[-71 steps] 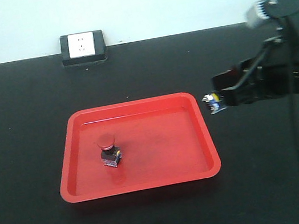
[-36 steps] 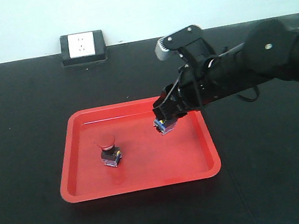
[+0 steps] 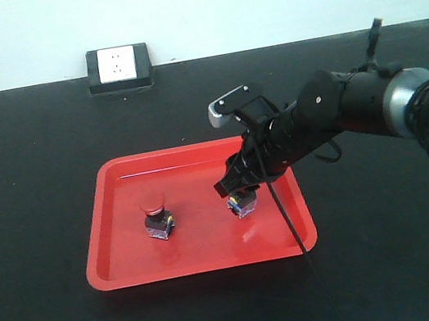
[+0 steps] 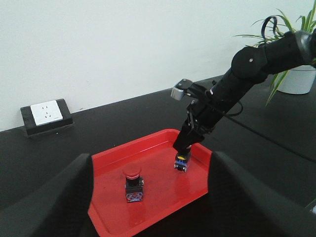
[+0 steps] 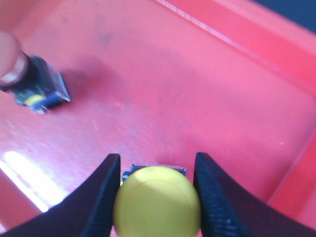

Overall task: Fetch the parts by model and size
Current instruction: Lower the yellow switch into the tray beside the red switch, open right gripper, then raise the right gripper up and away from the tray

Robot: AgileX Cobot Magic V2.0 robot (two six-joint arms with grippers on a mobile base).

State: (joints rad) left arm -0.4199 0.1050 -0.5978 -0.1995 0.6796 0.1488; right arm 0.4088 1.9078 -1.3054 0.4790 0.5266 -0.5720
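Broadly, a black desk (image 3: 30,201) fills the scene up to a pale wall, and a white wall-socket block (image 3: 118,68) sits at the desk's far edge, left of centre. A red tray (image 3: 204,264) lies on the middle of the desk, its long sides running parallel to the desk's front edge. The right arm (image 3: 354,102) reaches in from the desk's right side and slants down over the tray's right half. Its right gripper (image 3: 241,191) is clamped on the yellow-capped switch (image 3: 243,204), one dark finger on each side of the round yellow cap, as the right wrist view shows closely; the switch's dark blue-marked base stands on, or just above, the tray floor near the tray's right edge, and the pictures do not settle whether it touches. The red-capped switch (image 3: 156,218) stands upright on its own dark block on the tray floor, left of centre and well apart from the yellow one, with nothing holding it. The left gripper (image 4: 148,197) hangs above the desk's front, its two dark fingers spread wide at the bottom corners of the left wrist view, with nothing between them. A green potted plant (image 4: 291,69) stands beyond the desk's right edge in that same view.
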